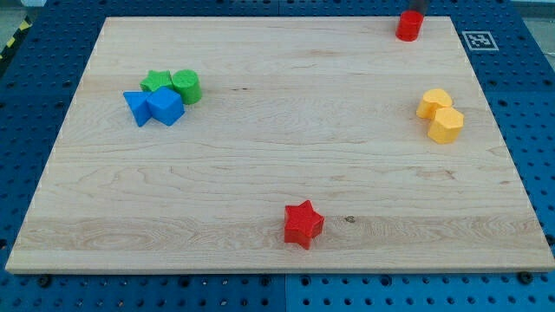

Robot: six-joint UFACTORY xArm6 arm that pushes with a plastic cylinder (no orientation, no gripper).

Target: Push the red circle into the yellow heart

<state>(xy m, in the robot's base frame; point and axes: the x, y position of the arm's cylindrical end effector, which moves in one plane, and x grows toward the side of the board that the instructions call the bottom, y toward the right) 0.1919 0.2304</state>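
Worktop [277,173] of pale wood fills the view, over a blue pegboard [26,104]. Near its left edge four blocks cluster, touching: a green star [156,81], a green cylinder [186,86], a blue triangle-like block [136,107] and a blue cube [166,107]. At the right, the yellow heart [434,103] touches a yellow hexagon [447,125]. A red star [303,224] sits near the bottom. The red circle [408,25] stands at the top edge, well apart from the heart. My tip is hidden just behind the circle; no claw shows.

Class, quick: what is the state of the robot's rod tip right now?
My tip: no gripper, holding nothing; it sits at the view's top, right behind the red circle block, which hides its very end.
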